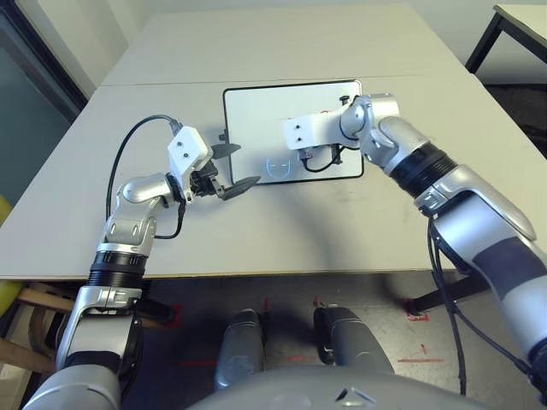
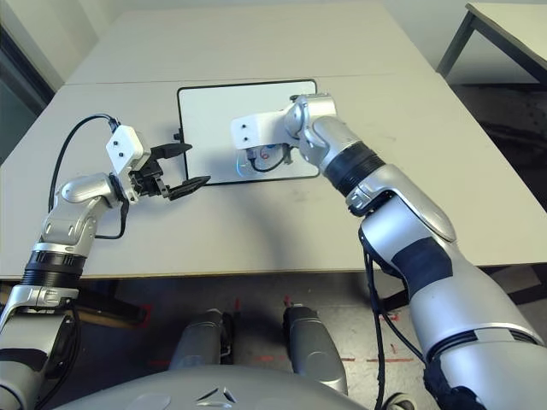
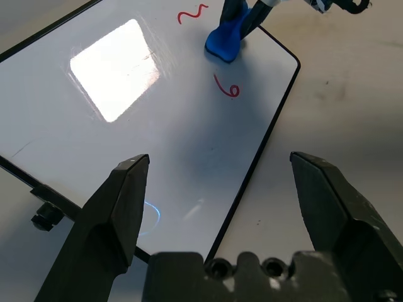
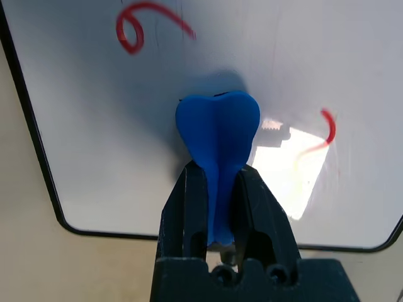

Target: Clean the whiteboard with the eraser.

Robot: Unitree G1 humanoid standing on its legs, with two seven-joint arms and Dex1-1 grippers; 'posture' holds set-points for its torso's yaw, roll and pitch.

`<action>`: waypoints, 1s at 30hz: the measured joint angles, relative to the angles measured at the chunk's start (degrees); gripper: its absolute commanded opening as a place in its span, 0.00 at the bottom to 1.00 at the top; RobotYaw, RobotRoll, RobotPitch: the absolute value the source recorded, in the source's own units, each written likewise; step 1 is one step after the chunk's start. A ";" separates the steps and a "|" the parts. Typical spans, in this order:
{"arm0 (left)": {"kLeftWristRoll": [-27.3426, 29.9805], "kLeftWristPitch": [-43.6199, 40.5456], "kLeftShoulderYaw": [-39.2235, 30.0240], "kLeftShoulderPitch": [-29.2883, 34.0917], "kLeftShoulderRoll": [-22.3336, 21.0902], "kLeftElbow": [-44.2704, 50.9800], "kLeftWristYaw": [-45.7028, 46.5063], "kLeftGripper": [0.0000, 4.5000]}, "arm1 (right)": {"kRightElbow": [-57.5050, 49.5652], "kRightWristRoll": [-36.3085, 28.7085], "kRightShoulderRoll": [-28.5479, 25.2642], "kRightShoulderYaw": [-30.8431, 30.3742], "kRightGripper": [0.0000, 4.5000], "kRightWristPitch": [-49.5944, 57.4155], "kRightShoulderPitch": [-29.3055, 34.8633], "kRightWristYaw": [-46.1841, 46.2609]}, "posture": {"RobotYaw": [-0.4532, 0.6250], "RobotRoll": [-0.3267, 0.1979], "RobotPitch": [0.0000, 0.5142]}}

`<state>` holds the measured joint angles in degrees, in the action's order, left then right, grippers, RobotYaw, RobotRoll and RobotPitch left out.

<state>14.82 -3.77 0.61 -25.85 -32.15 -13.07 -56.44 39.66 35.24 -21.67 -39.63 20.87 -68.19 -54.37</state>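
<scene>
Now wiping — right gripper (image 4: 217, 189) pinching eraser (image 4: 218, 135) on whiteboard (image 3: 94, 132); left gripper (image 3: 217, 182) wide open beside board. Next — rub red marks (image 4: 135, 25) near eraser.

Pale grey table (image 1: 282, 231) with a seam across its far part, second table (image 1: 523, 19) on black legs at far right, red tape marks (image 1: 417, 316) on the floor

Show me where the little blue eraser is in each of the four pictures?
Left eye view: hidden under the right gripper's white wrist block.
Right eye view: likewise hidden.
Left wrist view: eraser near the top, on the whiteboard.
Right wrist view: eraser centre, clamped.
Shared landmark: red loop scribble.
</scene>
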 measured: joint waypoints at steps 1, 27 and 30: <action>0.00 0.00 0.00 0.00 0.00 -0.01 0.00 1.00 | 0.15 0.20 -0.39 0.09 0.08 -0.25 0.00 0.00 | 0.32 0.62 0.16; 0.06 0.00 -2.08 -0.09 -3.07 -1.35 -0.12 1.00 | -2.72 3.06 9.86 -0.36 0.08 1.09 2.68 -1.80 | 0.35 0.62 0.19; 0.07 0.00 -2.08 -0.09 -2.99 -1.35 -0.14 1.00 | -0.89 3.10 9.69 -0.35 0.08 -0.23 1.85 -1.67 | 0.34 0.62 0.18</action>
<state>14.88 -3.77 -1.47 -25.94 -35.13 -14.42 -56.58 38.77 38.34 -11.98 -39.98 20.64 -66.34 -56.04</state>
